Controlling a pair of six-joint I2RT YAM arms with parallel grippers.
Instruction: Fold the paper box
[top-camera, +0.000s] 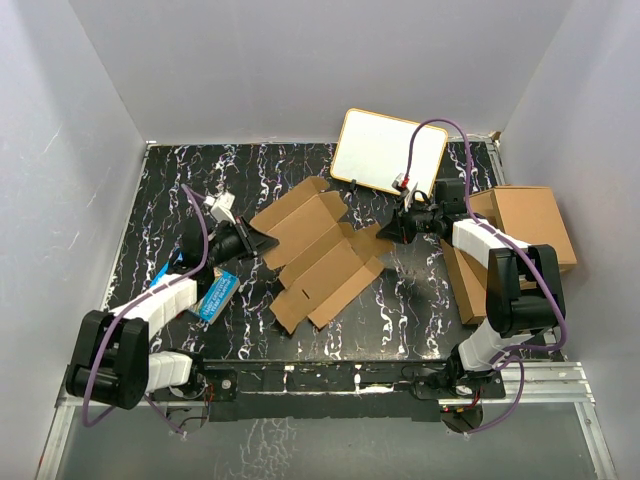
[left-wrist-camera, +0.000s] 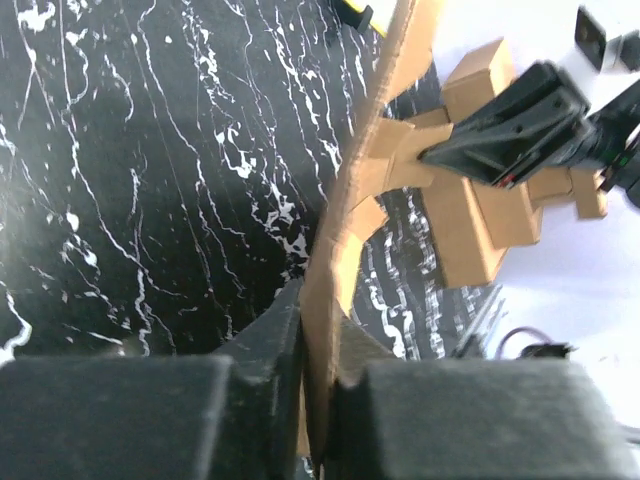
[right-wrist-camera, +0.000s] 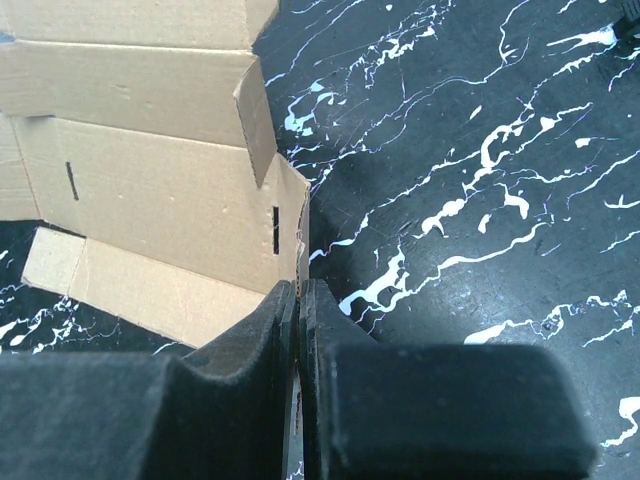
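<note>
**The paper box is held at two ends.**
The paper box (top-camera: 320, 255) is spread open over the tabletop (top-camera: 200, 180), between the left gripper (top-camera: 258, 243) and the right gripper (top-camera: 385, 230). Each gripper is squeezed tight on a thin edge of the card. The card looks light and stiff, but it should bend easily at its creases, so holding a flap near a crease seems best. Nothing is inside it. The brown boxes (top-camera: 525, 225) just behind the right gripper look shut.
</note>
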